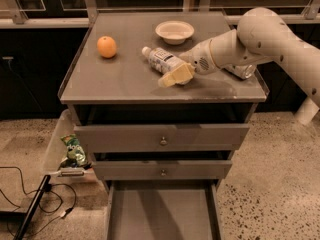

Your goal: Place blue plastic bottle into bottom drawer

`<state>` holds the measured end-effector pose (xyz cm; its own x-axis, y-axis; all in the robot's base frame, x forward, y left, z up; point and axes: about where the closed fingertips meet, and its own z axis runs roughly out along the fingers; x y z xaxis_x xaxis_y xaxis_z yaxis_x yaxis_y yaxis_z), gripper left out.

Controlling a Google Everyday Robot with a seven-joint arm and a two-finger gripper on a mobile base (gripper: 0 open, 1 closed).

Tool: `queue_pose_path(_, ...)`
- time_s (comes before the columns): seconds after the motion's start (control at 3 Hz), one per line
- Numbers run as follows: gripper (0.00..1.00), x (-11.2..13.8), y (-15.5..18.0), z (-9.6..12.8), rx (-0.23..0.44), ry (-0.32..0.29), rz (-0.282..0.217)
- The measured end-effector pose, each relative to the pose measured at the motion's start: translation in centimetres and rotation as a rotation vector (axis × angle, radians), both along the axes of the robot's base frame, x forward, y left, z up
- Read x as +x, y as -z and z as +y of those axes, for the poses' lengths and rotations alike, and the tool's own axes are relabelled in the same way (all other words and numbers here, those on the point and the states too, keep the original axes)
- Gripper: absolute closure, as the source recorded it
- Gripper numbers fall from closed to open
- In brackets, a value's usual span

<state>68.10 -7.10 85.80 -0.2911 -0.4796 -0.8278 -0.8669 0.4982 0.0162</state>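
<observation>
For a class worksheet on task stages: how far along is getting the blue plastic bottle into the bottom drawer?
Done: the bottom drawer stands open. In hand: the gripper is at the blue plastic bottle, which lies on the cabinet top. Left: lift it, lower it into the drawer, release.
</observation>
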Motion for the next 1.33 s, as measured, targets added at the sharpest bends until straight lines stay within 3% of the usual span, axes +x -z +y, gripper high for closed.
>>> queue_pose_path(1.0, 0.88, 0.0, 0.01, 0.01, 0.0, 0.0, 0.0)
queue_pose_path(1.33, 1.0, 0.0, 0.01, 0.01, 0.0, 0.0, 0.0)
